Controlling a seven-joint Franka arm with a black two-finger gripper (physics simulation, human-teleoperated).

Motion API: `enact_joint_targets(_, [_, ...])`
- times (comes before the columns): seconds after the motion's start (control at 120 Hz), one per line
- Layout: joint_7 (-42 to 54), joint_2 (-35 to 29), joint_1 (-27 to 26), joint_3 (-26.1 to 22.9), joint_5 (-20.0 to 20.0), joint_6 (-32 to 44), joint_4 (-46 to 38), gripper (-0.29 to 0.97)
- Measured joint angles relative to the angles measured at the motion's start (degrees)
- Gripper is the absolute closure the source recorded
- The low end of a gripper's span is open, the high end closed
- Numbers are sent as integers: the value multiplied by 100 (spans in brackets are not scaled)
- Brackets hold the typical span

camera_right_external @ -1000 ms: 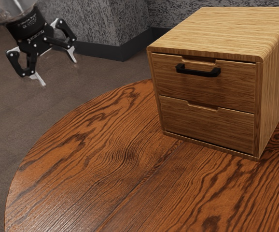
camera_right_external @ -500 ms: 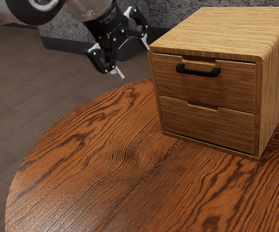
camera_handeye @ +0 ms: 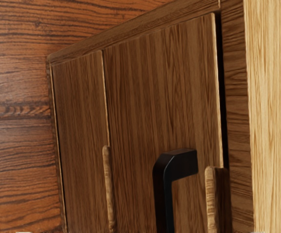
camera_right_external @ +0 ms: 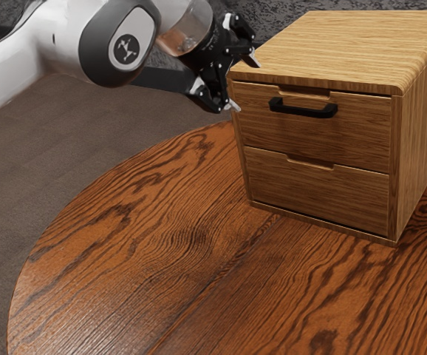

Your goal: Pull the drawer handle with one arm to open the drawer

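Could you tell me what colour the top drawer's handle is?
The handle is black, clearest in the exterior view.

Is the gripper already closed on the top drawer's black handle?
No: the gripper hangs open at the upper corner of the cabinet, to the exterior view's left of the black handle, not touching it.
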Motion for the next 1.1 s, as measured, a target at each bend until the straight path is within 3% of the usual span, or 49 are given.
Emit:
enact_joint_targets(0.675, [-742,688,-311,-4,8,878,-21,22])
enact_joint_targets(1.1, [-896,886,-354,1,4,934,-35,38])
